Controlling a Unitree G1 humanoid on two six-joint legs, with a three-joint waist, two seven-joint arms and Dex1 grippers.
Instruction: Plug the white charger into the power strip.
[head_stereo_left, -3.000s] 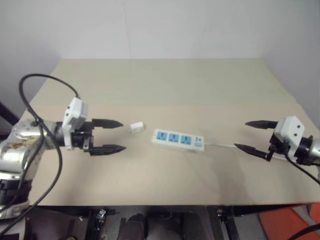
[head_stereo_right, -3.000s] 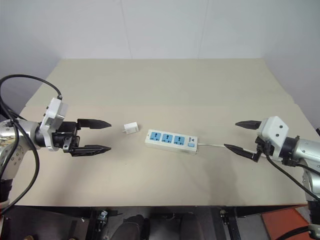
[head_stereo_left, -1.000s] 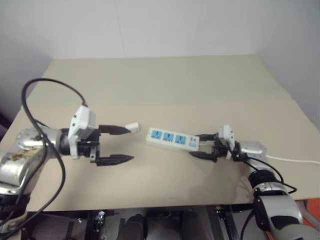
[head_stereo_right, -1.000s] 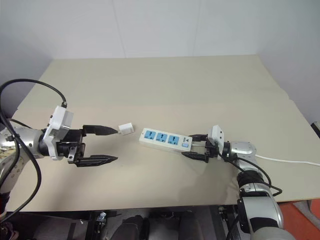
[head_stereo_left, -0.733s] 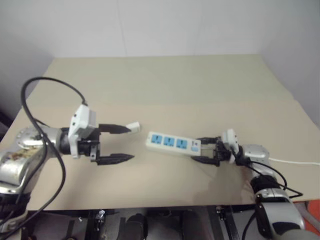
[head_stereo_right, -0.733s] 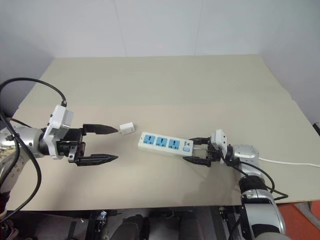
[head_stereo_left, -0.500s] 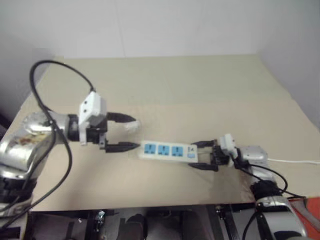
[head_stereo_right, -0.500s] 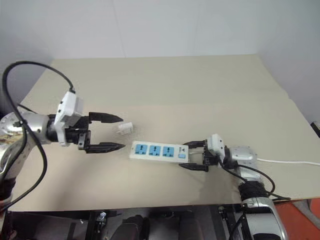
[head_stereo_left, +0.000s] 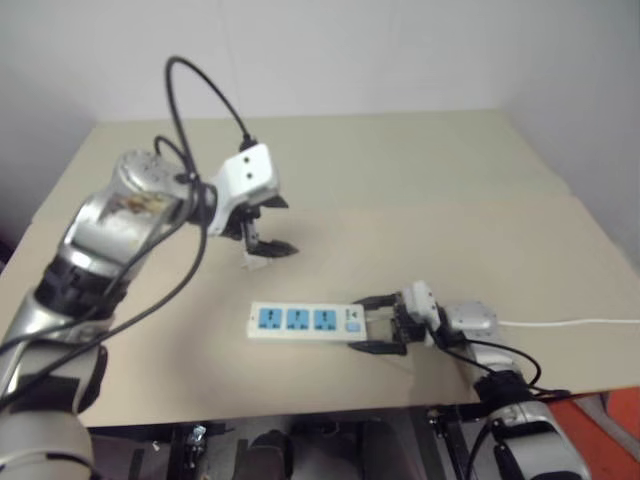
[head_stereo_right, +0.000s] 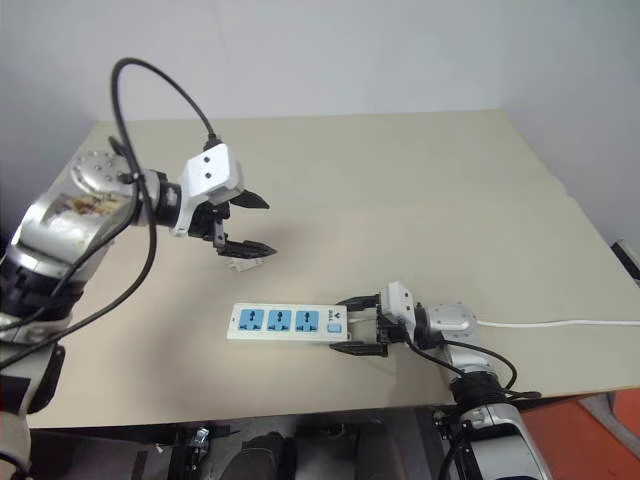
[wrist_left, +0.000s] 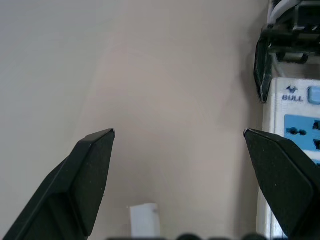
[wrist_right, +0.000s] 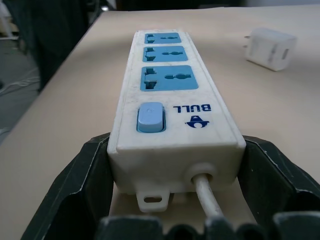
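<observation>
Head cam: the power strip (head_stereo_right: 285, 322) is lying flat on the desk (head_stereo_right: 420, 190), w/ its long side running along the near edge, socket faces up, switch end toward the right gripper (head_stereo_right: 356, 325). That gripper is sitting at the strip's cord end, one finger on each long side, and the cord (head_stereo_right: 560, 323) is trailing off toward the desk's right edge. The white charger (head_stereo_right: 238, 264) is lying on the desk just behind the strip's left end, well inside the left edge. The left gripper (head_stereo_right: 252, 224) is hanging over it, slanting down to the right, fingers spread wide, nothing btwn them. Left wrist cam: both fingers (wrist_left: 85, 175) are standing far apart over bare desk; the charger (wrist_left: 144, 220) is showing low btwn them, not touched; part of the strip (wrist_left: 290, 130) is running beside one finger. Right wrist cam: the fingers (wrist_right: 80, 185) are pressing against both sides of the strip's (wrist_right: 170, 100) switch end, clamping it; the charger (wrist_right: 270, 48) is lying apart, beside the far sockets, prongs pointing sideways toward the strip.
</observation>
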